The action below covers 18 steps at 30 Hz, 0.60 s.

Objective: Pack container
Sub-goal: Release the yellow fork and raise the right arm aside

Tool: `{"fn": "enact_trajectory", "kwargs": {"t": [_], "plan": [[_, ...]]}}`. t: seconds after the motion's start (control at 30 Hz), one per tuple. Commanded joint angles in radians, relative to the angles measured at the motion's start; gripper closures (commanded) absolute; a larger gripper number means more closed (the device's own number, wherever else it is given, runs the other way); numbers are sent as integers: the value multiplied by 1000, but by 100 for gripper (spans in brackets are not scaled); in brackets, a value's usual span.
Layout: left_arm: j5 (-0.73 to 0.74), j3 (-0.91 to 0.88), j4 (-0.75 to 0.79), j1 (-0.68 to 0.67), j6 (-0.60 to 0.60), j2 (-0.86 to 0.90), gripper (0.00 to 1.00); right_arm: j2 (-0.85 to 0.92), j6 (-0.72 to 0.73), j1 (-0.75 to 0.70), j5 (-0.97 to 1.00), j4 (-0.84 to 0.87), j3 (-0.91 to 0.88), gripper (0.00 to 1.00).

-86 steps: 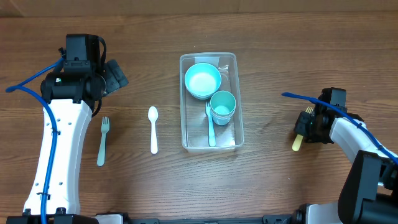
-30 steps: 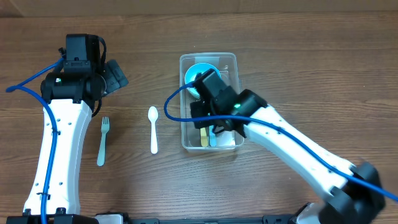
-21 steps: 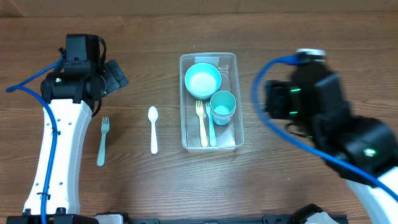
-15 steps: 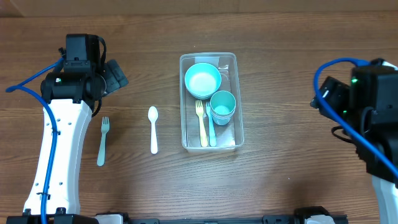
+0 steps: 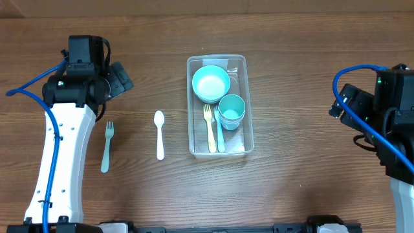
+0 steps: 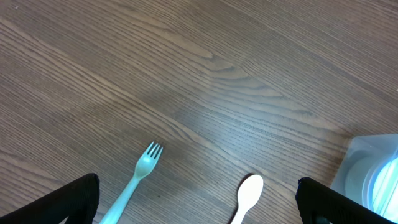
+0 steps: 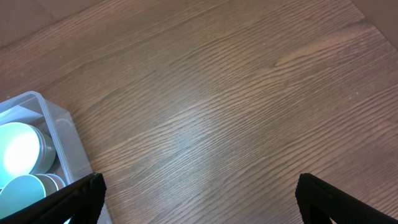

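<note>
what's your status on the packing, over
Left gripper and right gripper open, empty. Container holds bowl, cup, yellow fork, teal fork. White spoon, green fork outside. Nothing blocking them.

Dark brown wood-grain table [image 5: 304, 194], even light; tan strip [image 5: 207, 6] along far edge.

Your overhead view is bright and evenly lit from above: the table [image 5: 291, 188] grain reads crisp, the fork [image 5: 107, 147] and spoon [image 5: 159, 134] cast only thin, soft shadows, and pale glare sits on the rim of the clear container [image 5: 217, 57]. The right arm [image 5: 388, 123] at the frame edge looks soft, close to the lens. In both wrist views you get sharp wood, while the fingers [image 6: 62, 205] in the lower corners are featureless black.
</note>
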Motion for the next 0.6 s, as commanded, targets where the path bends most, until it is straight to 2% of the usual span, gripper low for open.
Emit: {"fn": "enact_trajectory", "kwargs": {"t": [0.0,0.1,0.17,0.37,0.4,0.43,0.47,0.5,0.53,0.57], "plan": [[4,7,2,2,-17,6,0,0,-5,-3,3,6,11,0],[4,7,2,2,-17,6,0,2,-4,-4,20,6,11,0],[4,7,2,2,-17,6,0,18,24,-4,101,5,11,0],[4,7,2,2,-17,6,0,109,26,-5,116,32,11,0],[4,7,2,2,-17,6,0,142,26,-30,115,39,11,12],[4,7,2,2,-17,6,0,155,26,-47,115,39,11,15],[4,7,2,2,-17,6,0,171,26,-75,111,39,11,33],[4,7,2,2,-17,6,0,180,26,-98,96,40,11,37],[4,7,2,2,-17,6,0,187,26,-126,66,47,11,24],[4,7,2,2,-17,6,0,188,26,-142,65,51,11,0]]}}
